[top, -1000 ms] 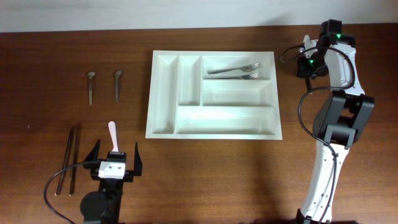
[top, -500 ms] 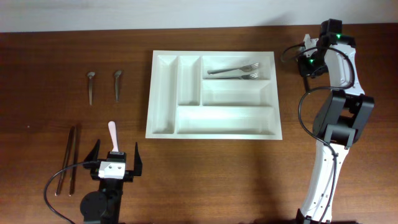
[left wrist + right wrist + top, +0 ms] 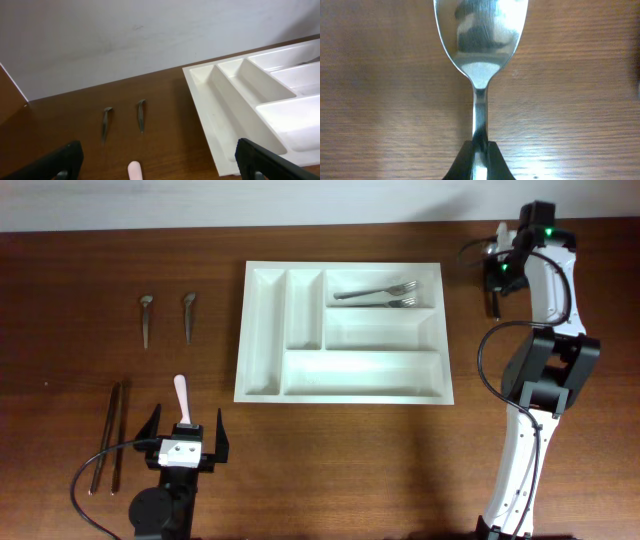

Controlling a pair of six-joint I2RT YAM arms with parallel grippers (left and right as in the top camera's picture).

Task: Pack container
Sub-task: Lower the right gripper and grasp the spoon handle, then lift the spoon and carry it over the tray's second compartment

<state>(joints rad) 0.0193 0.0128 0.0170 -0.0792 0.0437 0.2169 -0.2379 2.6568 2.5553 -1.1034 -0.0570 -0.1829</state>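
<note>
The container, a white cutlery tray [image 3: 380, 330], lies at the table's middle with two forks [image 3: 378, 295] in its top right compartment. It also shows in the left wrist view [image 3: 240, 95]. My right gripper [image 3: 493, 285] is to the right of the tray's far corner. In the right wrist view its jaws [image 3: 479, 161] are shut on the handle of a steel spoon [image 3: 480, 30], just above the wood. My left gripper [image 3: 185, 442] is open at the front left, over the end of a pink-handled utensil [image 3: 180, 393]. The left wrist view shows the open fingers [image 3: 162, 167] around the pink tip [image 3: 134, 171].
Two small dark spoons [image 3: 146, 318] [image 3: 187, 315] lie left of the tray and show in the left wrist view [image 3: 106, 121] [image 3: 141, 114]. A pair of dark sticks [image 3: 110, 435] lies at the front left. The right arm's base stands at the front edge, right of the middle.
My right gripper has shifted a little toward the far edge of the table and turned. The left arm and the cutlery on the table have not moved.
</note>
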